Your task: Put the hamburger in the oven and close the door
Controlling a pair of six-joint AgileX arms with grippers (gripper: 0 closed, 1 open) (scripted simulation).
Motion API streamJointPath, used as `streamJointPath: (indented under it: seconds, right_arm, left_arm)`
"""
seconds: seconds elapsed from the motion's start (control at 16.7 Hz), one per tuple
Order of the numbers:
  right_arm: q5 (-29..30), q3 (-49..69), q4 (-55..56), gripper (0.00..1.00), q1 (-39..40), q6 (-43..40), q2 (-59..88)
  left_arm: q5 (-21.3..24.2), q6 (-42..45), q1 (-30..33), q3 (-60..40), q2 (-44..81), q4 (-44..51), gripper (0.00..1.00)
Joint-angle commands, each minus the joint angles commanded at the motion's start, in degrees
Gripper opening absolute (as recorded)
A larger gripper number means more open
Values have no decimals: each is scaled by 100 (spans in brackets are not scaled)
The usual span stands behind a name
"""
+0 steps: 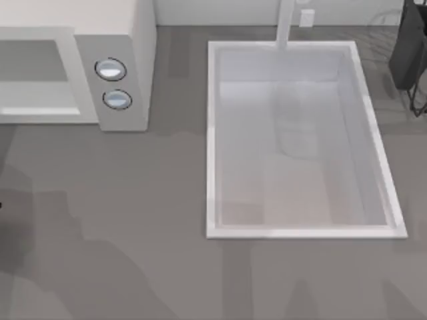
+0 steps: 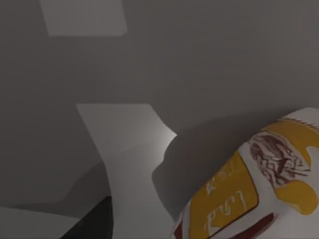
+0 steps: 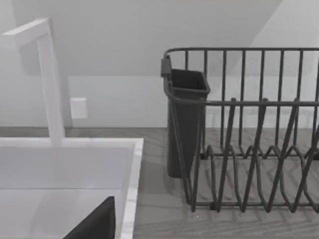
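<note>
Where seen from above, surface: grey table, white wall behind.
Oven: far left.
Sink: centre-right.
Dish rack: beside sink.
Pincers: opening cannot be told.

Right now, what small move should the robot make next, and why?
Probably ease the left arm toward the oven to check its door. The oven stands at the table's back left, that arm's side, while the right wrist view faces the sink and dish rack instead.
</note>
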State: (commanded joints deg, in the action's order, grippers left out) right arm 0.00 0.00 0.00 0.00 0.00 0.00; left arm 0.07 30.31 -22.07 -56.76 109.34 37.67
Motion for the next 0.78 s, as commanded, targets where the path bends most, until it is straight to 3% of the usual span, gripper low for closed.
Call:
streamJointPath:
  seconds: [0.12, 0.78]
  right_arm:
    - [0, 0, 0, 100, 0, 0, 0]
    - [0, 0, 0, 100, 0, 0, 0]
  left_arm:
    - [0, 0, 0, 0, 0, 0, 100]
    - [0, 0, 0, 0, 0, 0, 17]
